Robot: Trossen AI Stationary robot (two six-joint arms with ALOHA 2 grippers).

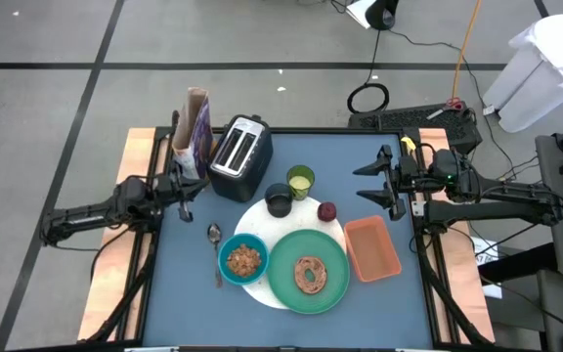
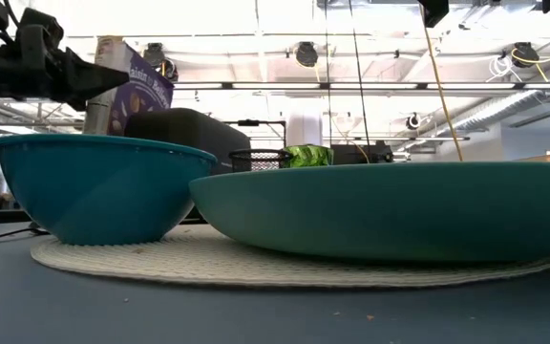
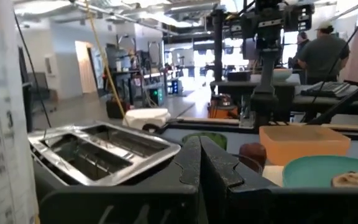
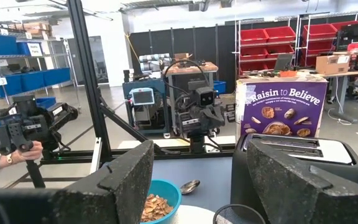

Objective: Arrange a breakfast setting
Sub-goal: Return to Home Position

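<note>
The left tool (image 1: 186,198) hangs over the bench's (image 1: 179,303) left edge, just beside the cereal box (image 1: 196,132), its fingers (image 3: 188,171) pressed together. The right tool (image 1: 372,184) hangs at the right edge, behind the orange tray (image 1: 371,249), its fingers (image 4: 129,180) spread apart. A round white mat (image 1: 258,217) lies mid-bench. The green plate (image 1: 335,284) sits on the mat's near right part and carries a bagel-like ring (image 1: 310,275). The teal bowl (image 1: 223,252), holding cereal, sits on the mat's left part, just beside the plate. The spoon (image 1: 215,249) lies on the bench just left of the bowl. The black cup (image 1: 279,200) stands at the mat's far rim, with the yellow-green cup (image 1: 300,181) just behind it, near the toaster (image 1: 240,156). The red fruit (image 1: 326,211) rests at the mat's right rim, between the cups and the tray.
</note>
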